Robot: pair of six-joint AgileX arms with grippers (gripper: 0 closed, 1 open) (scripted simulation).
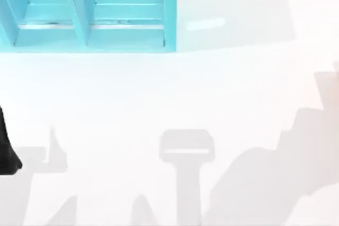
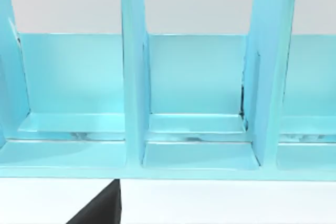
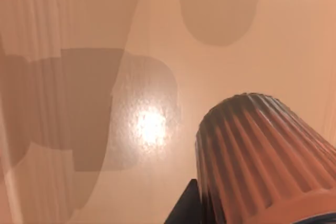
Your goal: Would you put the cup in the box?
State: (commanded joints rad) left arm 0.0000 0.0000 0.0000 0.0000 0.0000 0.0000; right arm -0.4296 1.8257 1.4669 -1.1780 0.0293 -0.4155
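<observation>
Take the box [image 1: 87,11] as your landmark: it sits at the far left of the worktop [image 1: 175,93], a turquoise tray split by upright dividers. Your left hand [image 1: 6,152] waits near the worktop's left edge, well short of the box and facing its compartments; you cannot tell how wide it is. Your right hand [image 3: 184,208] carries the cup [image 3: 262,156] tilted above the worktop, likely gripped ready to travel left toward the box.

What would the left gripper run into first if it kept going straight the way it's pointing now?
Probably the turquoise box. The left wrist view faces its open compartments head on, with white table between, so its front edge or middle compartment would likely come first, though depth is unclear.
</observation>
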